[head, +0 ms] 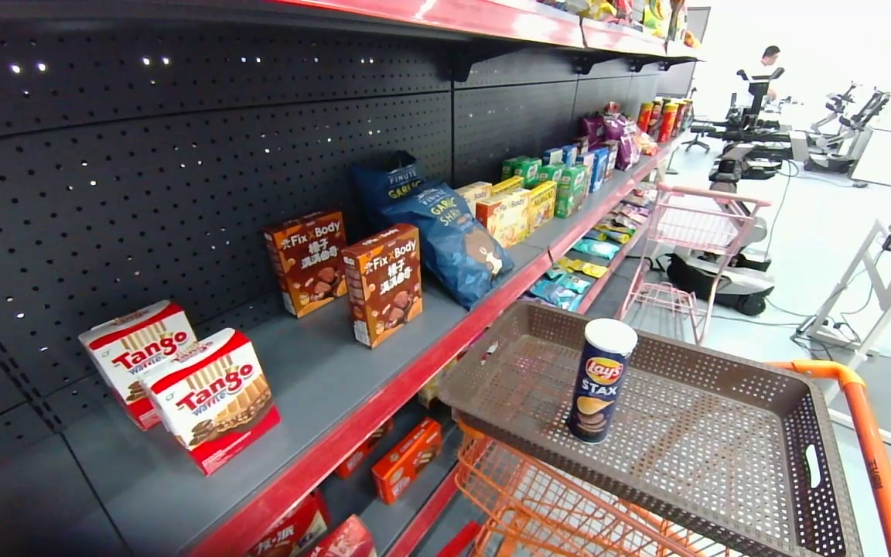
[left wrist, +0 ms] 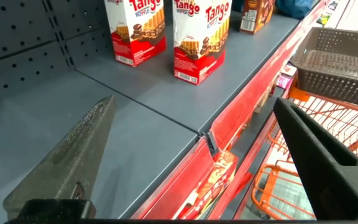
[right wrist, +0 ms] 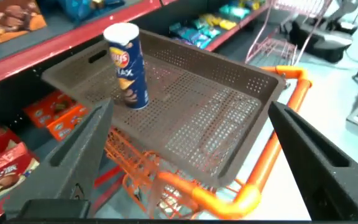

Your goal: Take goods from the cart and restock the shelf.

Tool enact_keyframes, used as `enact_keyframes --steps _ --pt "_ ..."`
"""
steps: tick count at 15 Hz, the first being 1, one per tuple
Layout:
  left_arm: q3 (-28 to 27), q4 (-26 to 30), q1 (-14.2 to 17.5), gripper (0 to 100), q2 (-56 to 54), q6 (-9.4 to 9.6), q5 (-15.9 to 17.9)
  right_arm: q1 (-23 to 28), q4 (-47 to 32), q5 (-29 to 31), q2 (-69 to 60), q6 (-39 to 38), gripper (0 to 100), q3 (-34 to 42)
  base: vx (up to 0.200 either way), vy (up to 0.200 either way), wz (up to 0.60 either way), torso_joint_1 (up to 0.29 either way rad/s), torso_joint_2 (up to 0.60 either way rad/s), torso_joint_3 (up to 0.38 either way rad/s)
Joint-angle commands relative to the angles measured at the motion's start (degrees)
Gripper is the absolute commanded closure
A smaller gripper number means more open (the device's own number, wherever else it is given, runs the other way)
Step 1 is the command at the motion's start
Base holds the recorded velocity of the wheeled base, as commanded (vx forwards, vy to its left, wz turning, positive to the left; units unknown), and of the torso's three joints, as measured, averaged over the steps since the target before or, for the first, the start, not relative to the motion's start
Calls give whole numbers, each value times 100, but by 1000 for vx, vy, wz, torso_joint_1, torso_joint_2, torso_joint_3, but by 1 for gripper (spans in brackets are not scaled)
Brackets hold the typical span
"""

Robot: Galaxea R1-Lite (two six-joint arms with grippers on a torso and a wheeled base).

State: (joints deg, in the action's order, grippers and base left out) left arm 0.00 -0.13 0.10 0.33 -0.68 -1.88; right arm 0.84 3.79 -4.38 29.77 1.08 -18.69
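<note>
**Brown mesh tray (head: 724,441) carries one chips can (head: 602,379); both my grippers empty**

The chips can stands upright on the tray's perforated floor, toward the end nearer the shelf (head: 322,371), and touches nothing else (white lid, dark blue body). The tray lies across the top of the orange cart (head: 871,433), which stands just beside the shelf's red front edge.

My right gripper (right wrist: 191,106) points toward the tray from short of it, with its fingers spread wide and nothing between them. Seen from that wrist, the can stands beyond one finger and apart from it.

My left gripper (left wrist: 192,102) hangs over the grey shelf board close to the red lip, its fingers likewise wide apart and holding nothing. Ahead of it two red-and-white wafer boxes (left wrist: 201,37) stand upright side by side, well clear of the fingers.

From the head view, the wafer boxes sit at the near end of the shelf. Farther along stand two brown-orange biscuit boxes (head: 382,282), both upright, one set a little ahead of the other. Just beyond them a blue snack bag (head: 453,240) leans back toward the black pegboard (head: 144,178) (more packets line the shelf past it, too small to tell apart).
</note>
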Motion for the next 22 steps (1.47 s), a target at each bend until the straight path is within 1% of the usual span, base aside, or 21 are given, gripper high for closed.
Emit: enact_keyframes --steps 1,2,3,4,5,6,7,8,10,11,13,15,16,18,22 --pt "0 -4 -1 0 2 -2 -6 197 1625 -46 3272 129 0 -451 0 0 0 0 0 0" --pt "0 5 -1 0 2 -2 -6 206 2187 -72 3922 120 0 -504 0 0 0 0 0 0" --pt "0 -4 -1 0 2 -2 3 144 2934 -186 4652 138 0 -601 0 0 0 0 0 0" --pt "0 -4 -1 0 2 -2 -6 109 3532 -494 5188 146 0 -671 0 0 0 0 0 0" --pt "0 5 -1 0 2 -2 -6 100 3919 -802 5487 155 0 -715 0 0 0 0 0 0" --pt "0 -4 -1 0 2 -2 -6 100 4499 -1267 5970 155 0 -777 0 0 0 0 0 0" --pt "0 5 -1 0 2 -2 -6 100 4657 -1390 6120 164 0 -777 0 0 0 0 0 0" --pt "0 -4 -1 0 -7 -2 -6 83 4815 -1724 6392 164 0 -750 0 0 0 0 0 0" --pt "0 -4 -1 0 2 -2 -6 -5 4850 -2155 6577 208 0 -724 0 0 0 0 0 0" --pt "0 5 -1 0 2 -2 -6 -154 4859 -2305 6796 287 0 -706 0 0 0 0 0 0" --pt "0 -4 -1 0 2 -2 -6 -295 5096 -2305 7324 498 0 -742 0 0 0 0 0 0" --pt "0 5 -1 0 2 -2 -6 -436 5896 -2313 8071 542 0 -768 0 0 0 0 0 0" --pt "0 -4 -1 0 2 -2 -6 -462 6072 -2348 8247 542 0 -794 0 0 0 0 0 0" --pt "0 -4 -1 0 2 -2 -6 -620 6098 -2612 8537 507 0 -1067 0 0 0 0 0 0" --pt "0 -4 -1 0 2 -2 -6 -699 5940 -2656 8862 524 0 -1576 0 0 0 0 0 0"
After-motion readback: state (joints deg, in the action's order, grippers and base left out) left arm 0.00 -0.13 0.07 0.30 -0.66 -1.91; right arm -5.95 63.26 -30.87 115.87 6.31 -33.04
